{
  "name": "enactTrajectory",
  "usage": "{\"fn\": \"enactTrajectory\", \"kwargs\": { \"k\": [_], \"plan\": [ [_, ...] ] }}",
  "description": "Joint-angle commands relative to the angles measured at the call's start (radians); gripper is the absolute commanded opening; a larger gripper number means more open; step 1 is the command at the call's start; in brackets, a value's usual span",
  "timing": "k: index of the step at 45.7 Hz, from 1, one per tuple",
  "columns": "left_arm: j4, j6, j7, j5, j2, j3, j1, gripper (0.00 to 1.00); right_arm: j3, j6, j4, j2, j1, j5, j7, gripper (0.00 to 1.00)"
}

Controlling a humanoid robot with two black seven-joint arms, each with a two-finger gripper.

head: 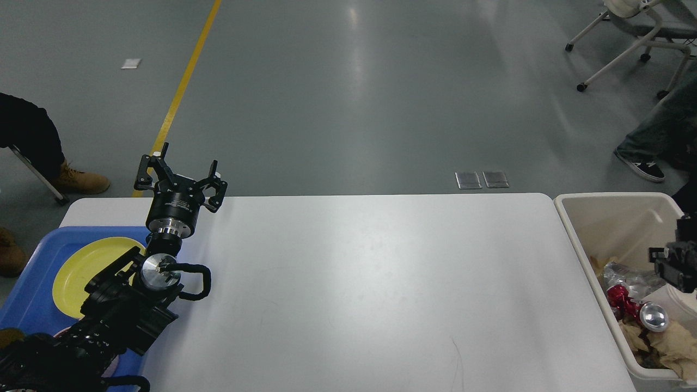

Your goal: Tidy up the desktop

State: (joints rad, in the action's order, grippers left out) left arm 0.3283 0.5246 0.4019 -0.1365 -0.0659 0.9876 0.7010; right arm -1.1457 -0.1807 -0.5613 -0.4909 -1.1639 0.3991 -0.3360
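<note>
The worktop spans the middle of the view, its white surface bare. The left tool stands with fingers apart, holding nothing, beside the blue tray with its yellow plate. The right tool hangs over the bin of rubbish — its state cannot be told. Judgement: tidying appears near complete — withdraw both arms clear without snagging tray or bin.

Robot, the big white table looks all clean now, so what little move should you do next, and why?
Probably draw the right gripper back toward rest: the large smooth white desktop shows nothing loose, the yellow round plate lies in the blue plastic tray, and rubbish fills the cream plastic bin.
</note>
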Motion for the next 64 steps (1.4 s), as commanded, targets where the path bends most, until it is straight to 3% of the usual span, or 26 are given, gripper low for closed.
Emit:
{"fn": "enactTrajectory", "kwargs": {
  "k": [1,11,15,32,38,48,52,57,64],
  "plan": [
    [0.000,0.000,0.000,0.000,0.000,0.000,0.000,0.96,-0.014,-0.088,-0.139,-0.070,-0.193,-0.002,0.000,1.00],
    [0.000,0.000,0.000,0.000,0.000,-0.001,0.000,0.96,0.007,-0.365,-0.269,-0.132,-0.586,-0.005,0.002,1.00],
    [0.000,0.000,0.000,0.000,0.000,0.000,0.000,0.96,0.101,-0.421,-0.261,-0.146,-0.666,-0.014,0.005,1.00],
    [0.000,0.000,0.000,0.000,0.000,0.000,0.000,0.96,0.386,-0.418,-0.262,-0.129,-0.677,-0.043,0.011,1.00],
    [0.000,0.000,0.000,0.000,0.000,-0.001,0.000,0.96,0.425,-0.419,-0.262,-0.057,-0.626,-0.043,0.009,1.00],
    [0.000,0.000,0.000,0.000,0.000,0.000,0.000,0.96,0.440,-0.416,-0.259,-0.057,-0.545,-0.040,0.009,1.00],
    [0.000,0.000,0.000,0.000,0.000,0.000,0.000,0.96,0.526,-0.411,-0.243,-0.067,-0.482,-0.039,0.011,1.00],
    [0.000,0.000,0.000,0.000,0.000,0.000,0.000,0.96,0.667,-0.370,-0.135,-0.043,-0.390,-0.040,0.011,1.00],
    [0.000,0.000,0.000,0.000,0.000,0.000,0.000,0.96,0.944,-0.189,0.006,0.067,-0.261,-0.069,0.012,1.00]
  ]
}}
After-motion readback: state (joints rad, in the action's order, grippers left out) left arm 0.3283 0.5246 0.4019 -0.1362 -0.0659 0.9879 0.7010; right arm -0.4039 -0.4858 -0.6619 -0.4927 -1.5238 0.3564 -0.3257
